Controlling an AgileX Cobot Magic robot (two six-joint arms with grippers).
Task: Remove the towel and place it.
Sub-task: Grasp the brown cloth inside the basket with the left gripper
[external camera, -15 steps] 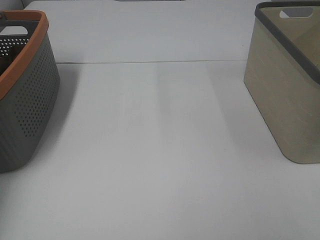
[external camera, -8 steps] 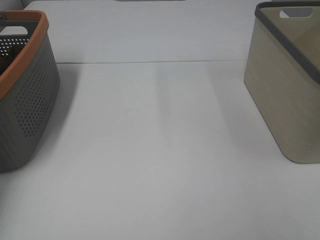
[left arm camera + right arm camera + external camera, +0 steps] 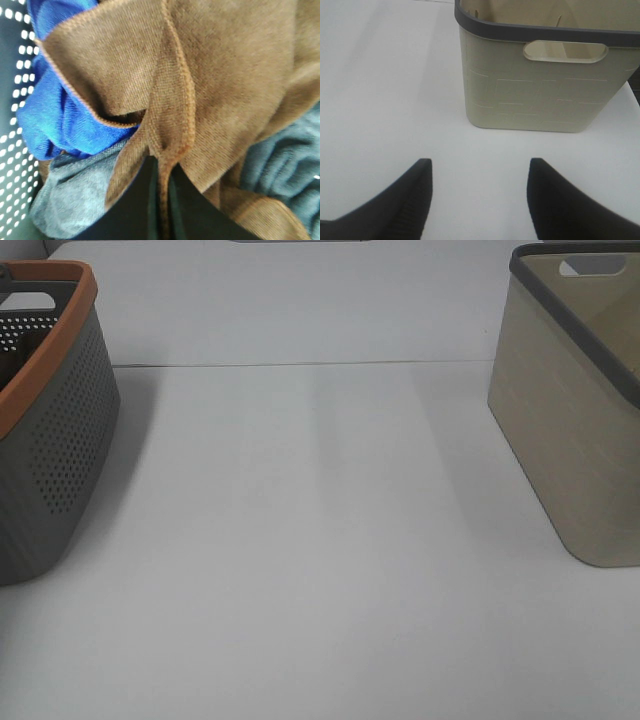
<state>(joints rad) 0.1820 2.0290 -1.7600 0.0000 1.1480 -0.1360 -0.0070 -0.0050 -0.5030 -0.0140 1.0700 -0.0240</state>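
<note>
In the left wrist view a brown towel [image 3: 220,75] lies crumpled inside the perforated grey basket [image 3: 15,150]. A fold of its hemmed edge runs down between the dark fingers [image 3: 135,210] of my left gripper [image 3: 161,200], which is shut on it. Neither arm shows in the exterior high view. My right gripper [image 3: 480,195] stands open over the white table, a short way in front of the beige basket [image 3: 540,85], with nothing between its fingers.
A blue cloth [image 3: 55,120] and grey-blue cloths [image 3: 75,190] lie around the towel in the basket. The grey basket with an orange rim [image 3: 50,410] stands at the table's left edge, the beige basket with a grey rim [image 3: 575,410] at the right.
None in the exterior high view; both baskets stay where they were and no arm comes into it.
</note>
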